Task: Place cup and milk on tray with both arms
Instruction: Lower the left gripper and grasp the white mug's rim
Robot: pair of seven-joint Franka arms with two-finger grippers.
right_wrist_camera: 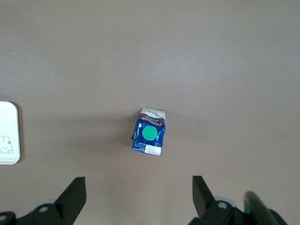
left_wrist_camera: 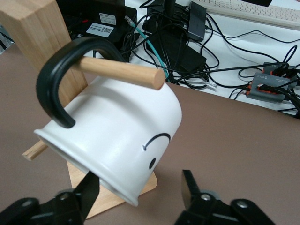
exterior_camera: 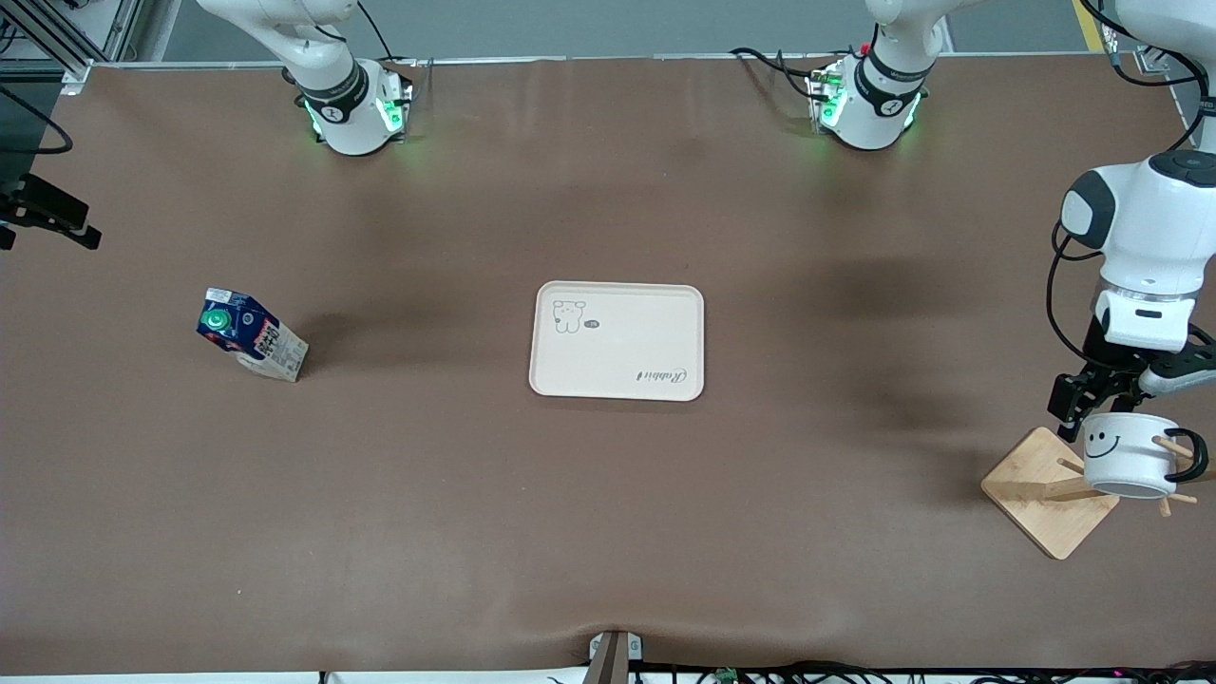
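The cup [exterior_camera: 1129, 454] hangs by its black handle on a peg of a wooden rack [exterior_camera: 1045, 499] at the left arm's end of the table. My left gripper [exterior_camera: 1092, 397] is open, with its fingers on either side of the cup's rim [left_wrist_camera: 117, 140] and not closed on it. The milk [exterior_camera: 252, 334] stands on the table toward the right arm's end. My right gripper [right_wrist_camera: 138, 180] is open and empty, high over the milk [right_wrist_camera: 149, 133]; it is at the left edge of the front view. The tray [exterior_camera: 617, 340] lies flat mid-table and holds nothing.
The rack's square wooden base and post [left_wrist_camera: 37, 28] stand close to the table's edge, with a peg [left_wrist_camera: 122, 70] through the cup's handle. Cables and electronics [left_wrist_camera: 187, 37] lie off the table past the rack. The tray's edge [right_wrist_camera: 7, 133] shows in the right wrist view.
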